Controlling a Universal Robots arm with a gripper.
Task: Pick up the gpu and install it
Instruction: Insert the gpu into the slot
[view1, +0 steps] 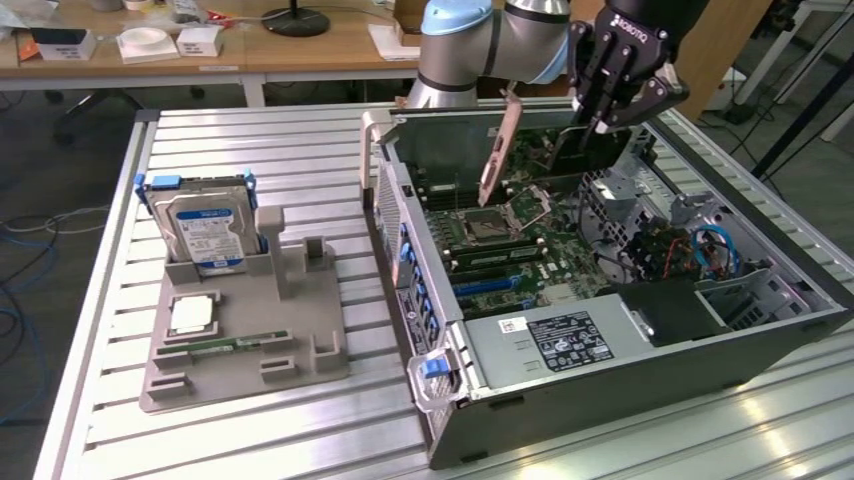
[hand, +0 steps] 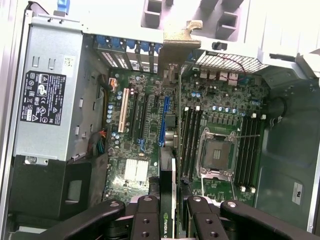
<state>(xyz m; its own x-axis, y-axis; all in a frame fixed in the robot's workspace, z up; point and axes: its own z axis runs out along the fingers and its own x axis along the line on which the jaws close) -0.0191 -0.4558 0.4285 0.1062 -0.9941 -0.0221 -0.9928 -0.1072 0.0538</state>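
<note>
The gpu (view1: 587, 152) is a thin dark card with a metal end bracket, and it hangs upright over the open computer case (view1: 747, 345), above the motherboard (view1: 501, 235). My gripper (view1: 603, 120) is shut on the card's top edge. In the wrist view I look straight down the card: the gpu (hand: 171, 150) appears edge-on between my fingers (hand: 146, 216), its bracket at the far end near the case's rear wall. Below it lie the expansion slots (hand: 142, 117) and the CPU socket (hand: 217, 155). The card's lower edge still stands clear of the board.
A grey fixture (view1: 240, 335) on the slatted table (view1: 280, 150) holds a silver hard drive (view1: 207, 232), a small square chip (view1: 194, 315) and a green memory stick (view1: 230, 345). The power supply (view1: 561, 340) fills the case's near corner. Blue cables (view1: 714, 250) sit beside the drive bays.
</note>
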